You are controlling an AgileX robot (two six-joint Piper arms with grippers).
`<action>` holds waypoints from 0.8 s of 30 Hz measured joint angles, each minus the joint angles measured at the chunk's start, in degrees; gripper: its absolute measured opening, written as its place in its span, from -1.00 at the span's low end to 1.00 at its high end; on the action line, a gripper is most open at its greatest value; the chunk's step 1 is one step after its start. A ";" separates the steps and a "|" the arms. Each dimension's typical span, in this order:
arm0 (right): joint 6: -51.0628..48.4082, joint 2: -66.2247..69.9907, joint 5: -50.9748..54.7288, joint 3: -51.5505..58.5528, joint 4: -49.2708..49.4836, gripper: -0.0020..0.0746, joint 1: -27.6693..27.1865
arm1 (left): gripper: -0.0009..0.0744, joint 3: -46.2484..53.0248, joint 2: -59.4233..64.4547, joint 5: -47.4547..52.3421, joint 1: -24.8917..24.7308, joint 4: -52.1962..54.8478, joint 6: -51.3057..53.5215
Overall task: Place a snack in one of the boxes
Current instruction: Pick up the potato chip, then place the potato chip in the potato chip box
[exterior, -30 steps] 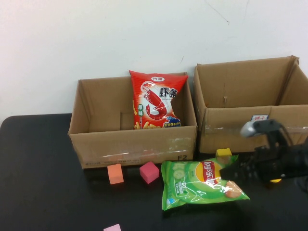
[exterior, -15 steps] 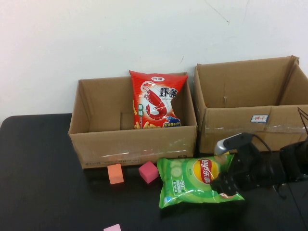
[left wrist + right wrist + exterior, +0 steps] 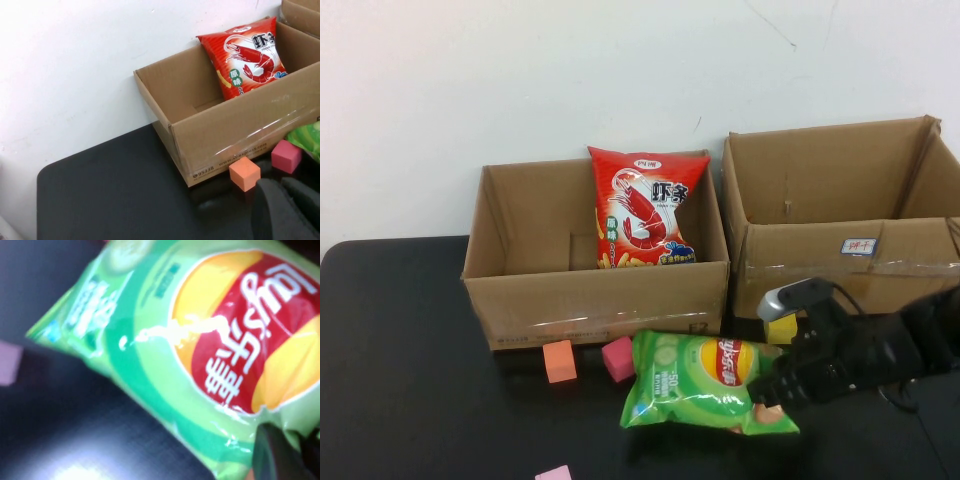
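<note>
A green Lay's chip bag (image 3: 700, 380) lies on the black table in front of the left cardboard box (image 3: 595, 300). My right gripper (image 3: 768, 388) is shut on the bag's right edge; the bag fills the right wrist view (image 3: 200, 350), with a dark fingertip (image 3: 270, 455) on its edge. A red shrimp snack bag (image 3: 642, 210) stands inside the left box. The right cardboard box (image 3: 840, 265) is open, and its inside walls are visible. My left gripper (image 3: 286, 210) shows only in the left wrist view, shut and empty, high over the table near an orange cube (image 3: 244, 173).
An orange cube (image 3: 559, 360) and a pink cube (image 3: 617, 357) sit in front of the left box. A yellow cube (image 3: 781, 328) sits by the right box. A pale pink cube (image 3: 553, 473) lies at the table's front edge. A white wall is behind the boxes.
My right gripper has moved left and slightly forward, taking the green chip bag with it. The bag now overlaps the pink cube, and the yellow cube is uncovered.
</note>
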 joint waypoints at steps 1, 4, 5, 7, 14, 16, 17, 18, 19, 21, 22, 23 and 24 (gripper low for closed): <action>2.75 -0.77 1.21 0.00 -3.00 -0.91 0.00 | -0.98 0.00 0.00 0.00 0.00 0.00 0.00; 8.86 -3.16 5.31 0.00 -10.21 -0.91 0.00 | -0.98 0.00 0.00 0.00 0.00 0.10 0.00; 9.87 -4.14 6.88 0.00 -11.92 -0.91 0.00 | -0.98 0.00 0.00 0.00 0.00 0.10 0.00; 11.11 -6.13 9.71 0.12 -13.78 -0.92 0.00 | -0.98 0.00 0.00 0.00 0.00 0.10 0.00; 11.66 -17.73 15.82 0.21 -9.75 -0.92 0.12 | -0.98 0.00 0.00 0.00 0.00 0.10 0.00; 10.03 -20.87 17.04 -0.54 -6.66 -0.92 0.12 | -0.98 0.00 0.00 0.00 0.00 0.10 0.00; 8.51 -22.22 17.14 -1.43 -4.34 -0.92 0.34 | -0.98 0.00 0.00 0.00 0.00 0.10 0.00; 6.98 -23.21 16.84 -2.39 -1.36 -0.92 0.60 | -0.98 0.00 0.00 0.00 0.00 0.10 0.00; 4.65 -23.86 15.80 -3.91 2.06 -0.92 0.94 | -0.98 0.00 0.00 0.00 0.00 0.10 0.00; -0.14 -24.08 12.41 -7.74 7.21 -0.93 2.08 | -0.98 0.00 0.00 -0.04 0.00 0.10 0.00; -2.42 -23.89 9.96 -9.96 8.68 -0.93 2.80 | -0.98 0.00 0.00 -0.14 0.00 0.10 0.00; -4.06 -23.19 7.56 -12.39 9.71 -0.93 3.59 | -0.98 0.00 0.00 -0.14 0.00 0.10 0.00; -5.14 -22.34 5.51 -14.42 10.26 -0.93 4.26 | -0.98 0.00 0.00 -0.14 0.00 0.10 0.00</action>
